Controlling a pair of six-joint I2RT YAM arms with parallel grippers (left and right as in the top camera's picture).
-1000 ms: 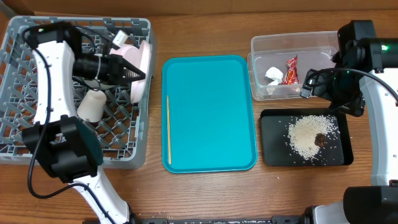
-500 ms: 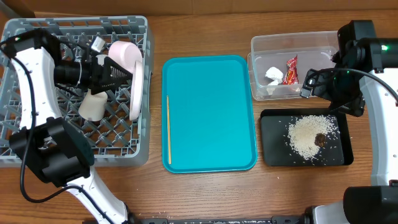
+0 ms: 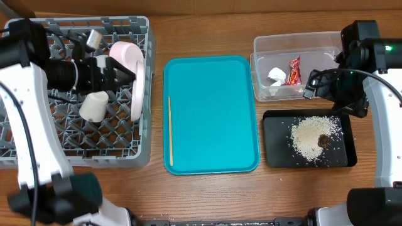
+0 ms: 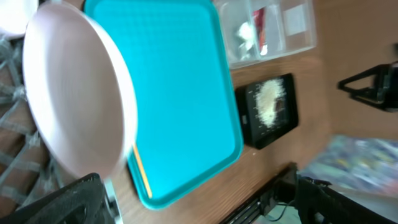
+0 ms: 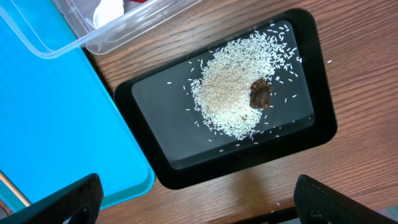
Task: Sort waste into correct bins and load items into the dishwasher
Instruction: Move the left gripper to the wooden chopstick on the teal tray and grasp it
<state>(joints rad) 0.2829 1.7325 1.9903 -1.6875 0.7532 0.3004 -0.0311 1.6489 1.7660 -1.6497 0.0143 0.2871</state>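
The large white-pink plate [image 3: 137,94] [image 4: 74,106] stands on edge at the right side of the grey dish rack [image 3: 38,154]. My left gripper [image 3: 123,74] [image 4: 199,211] is open just left of it, holding nothing. A small white cup [image 3: 94,107] lies in the rack. The thin wooden stick [image 3: 169,132] [image 4: 142,175] lies on the teal tray [image 3: 213,113]. In the clear tub [image 3: 295,45] are the red wrapper [image 3: 294,70] and white tissue [image 3: 276,75]. Rice [image 5: 227,93] and a brown lump [image 5: 261,93] fill the black tray [image 5: 174,174]. My right gripper [image 3: 317,85] [image 5: 199,208] hovers open above it.
Another pale round dish [image 3: 124,53] leans in the rack behind the plate. The teal tray [image 5: 56,112] sits between rack and bins. A few stray rice grains lie on the wooden table [image 5: 348,81] beside the black tray.
My left gripper has opened and let go of the plate, which now stands in the rack, and the arm has drawn back to the left. The right arm has not moved.
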